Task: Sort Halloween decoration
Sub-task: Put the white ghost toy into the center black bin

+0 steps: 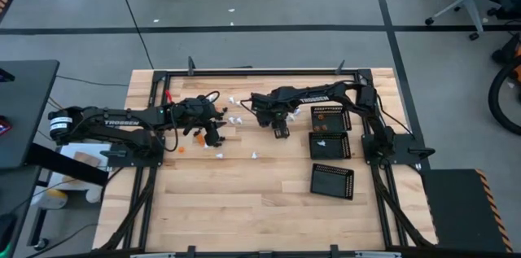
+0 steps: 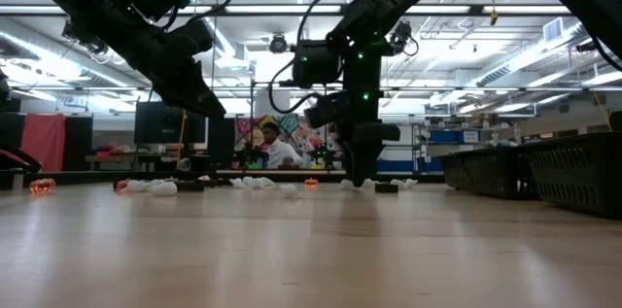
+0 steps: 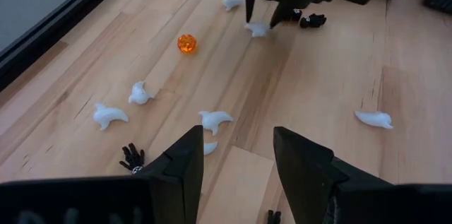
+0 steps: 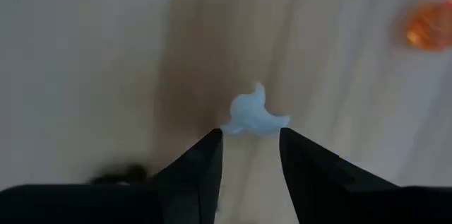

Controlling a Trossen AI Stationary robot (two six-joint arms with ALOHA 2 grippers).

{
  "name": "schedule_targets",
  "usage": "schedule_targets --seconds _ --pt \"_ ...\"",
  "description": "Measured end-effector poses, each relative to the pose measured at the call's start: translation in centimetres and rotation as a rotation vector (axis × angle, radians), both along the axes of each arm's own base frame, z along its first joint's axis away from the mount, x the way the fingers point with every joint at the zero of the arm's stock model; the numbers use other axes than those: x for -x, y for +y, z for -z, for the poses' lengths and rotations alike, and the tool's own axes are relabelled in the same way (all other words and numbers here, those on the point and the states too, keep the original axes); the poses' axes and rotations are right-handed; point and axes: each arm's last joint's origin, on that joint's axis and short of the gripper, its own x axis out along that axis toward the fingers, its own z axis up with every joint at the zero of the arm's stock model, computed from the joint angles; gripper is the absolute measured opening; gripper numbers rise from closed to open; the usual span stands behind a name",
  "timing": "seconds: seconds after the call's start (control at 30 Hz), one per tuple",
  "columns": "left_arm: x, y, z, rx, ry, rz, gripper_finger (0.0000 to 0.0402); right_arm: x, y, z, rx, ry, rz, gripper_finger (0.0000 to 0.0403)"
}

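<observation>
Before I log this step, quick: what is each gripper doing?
Left gripper: fingers open, holding nothing, above the table.
Right gripper: fingers open, down at a white ghost piece, not gripping it yet.

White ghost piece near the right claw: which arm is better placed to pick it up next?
Probably the right. Its open claw is low over the white ghost, one finger on each side. The left claw is open above other pieces.

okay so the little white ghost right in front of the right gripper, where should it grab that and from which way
Judging by the right wrist view, take the white ghost across its rounded middle, coming straight down. It lies flat on the table, pointed tips splayed sideways, and the right gripper hangs open just short of it.
</observation>
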Motion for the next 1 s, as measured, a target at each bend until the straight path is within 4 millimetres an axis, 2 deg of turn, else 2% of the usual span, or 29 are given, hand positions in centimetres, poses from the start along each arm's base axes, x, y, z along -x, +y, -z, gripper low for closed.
schedule_targets --seconds 0.1,0.37,0.73,1.0 --pt "0.0 0.0 0.0 0.0 0.0 0.0 0.0157 -0.1 0.1 0.0 -0.055 -0.02 -0.02 0.0147" --pt "0.0 0.0 0.0 0.0 0.0 0.0 0.0157 -0.7 -0.1 -0.1 -0.037 -0.083 -0.061 0.0146" --pt "0.0 0.0 0.0 0.0 0.001 0.001 0.0157 -1.1 0.2 -0.2 0.01 -0.091 -0.286 0.0146" --pt "0.0 0.0 0.0 0.0 0.002 0.0 0.0157 -1.2 -0.2 -0.1 -0.024 -0.131 -0.258 0.0146"
